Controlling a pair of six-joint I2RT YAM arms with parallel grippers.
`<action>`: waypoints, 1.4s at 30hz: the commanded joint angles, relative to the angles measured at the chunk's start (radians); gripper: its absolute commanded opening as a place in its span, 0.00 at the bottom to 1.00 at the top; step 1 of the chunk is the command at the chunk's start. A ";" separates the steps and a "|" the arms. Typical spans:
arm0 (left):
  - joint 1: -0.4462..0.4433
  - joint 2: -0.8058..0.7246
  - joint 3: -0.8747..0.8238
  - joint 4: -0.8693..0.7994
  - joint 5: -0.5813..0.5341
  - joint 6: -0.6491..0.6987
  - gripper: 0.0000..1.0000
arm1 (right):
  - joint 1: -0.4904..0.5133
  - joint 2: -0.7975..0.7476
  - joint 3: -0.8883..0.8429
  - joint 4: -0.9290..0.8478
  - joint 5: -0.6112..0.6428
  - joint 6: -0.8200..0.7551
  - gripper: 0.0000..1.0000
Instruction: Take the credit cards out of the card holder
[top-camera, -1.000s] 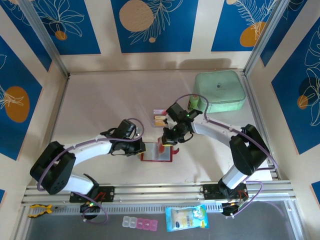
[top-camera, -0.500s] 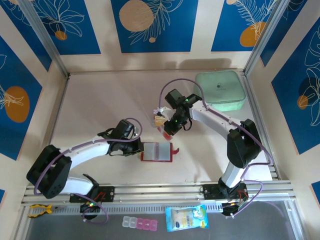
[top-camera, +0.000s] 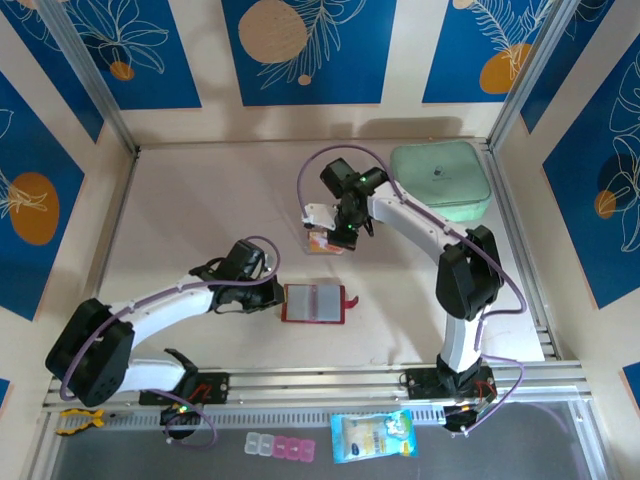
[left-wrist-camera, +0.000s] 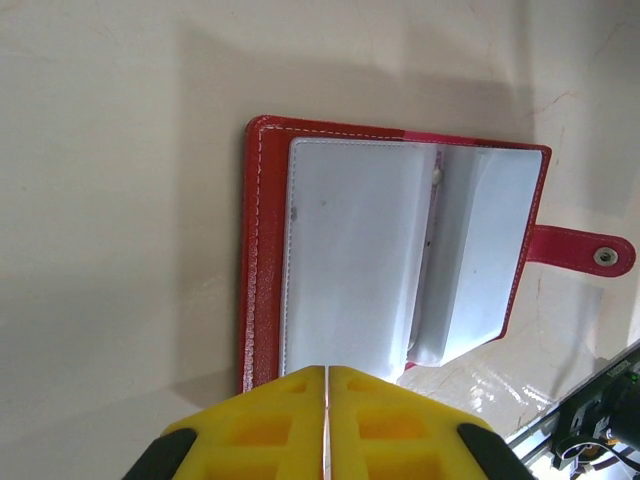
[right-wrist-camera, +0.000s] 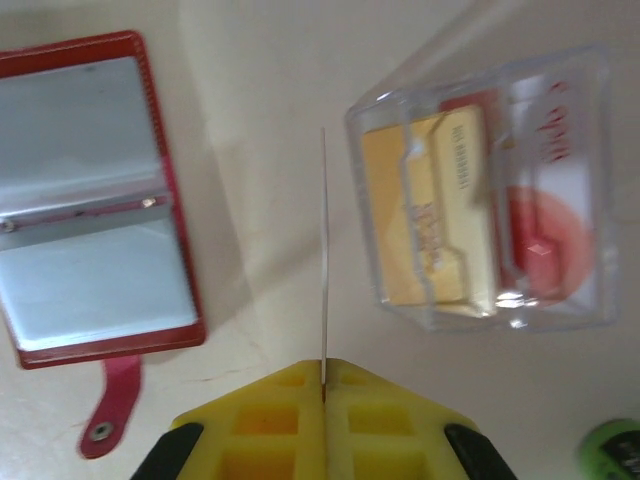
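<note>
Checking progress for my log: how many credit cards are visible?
3: an orange-yellow card and a red-and-white card in the clear tray, a third card edge-on in the right hand; others may hide beneath.

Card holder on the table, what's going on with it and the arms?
The red card holder lies open on the table, its visible sleeves looking empty. The left gripper, slightly open, sits at its edge. The right gripper pinches a card edge-on near the clear tray, which holds an orange-yellow card and a red-and-white card.
</note>
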 joint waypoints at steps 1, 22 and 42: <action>0.011 -0.021 -0.013 -0.032 -0.019 0.011 0.11 | -0.038 0.064 0.106 -0.052 -0.009 -0.088 0.00; 0.020 -0.030 -0.017 -0.060 -0.034 0.008 0.11 | -0.125 0.327 0.389 -0.108 -0.118 -0.152 0.01; 0.051 -0.017 0.003 -0.066 -0.041 0.050 0.13 | -0.129 0.236 0.219 0.003 -0.073 -0.048 0.17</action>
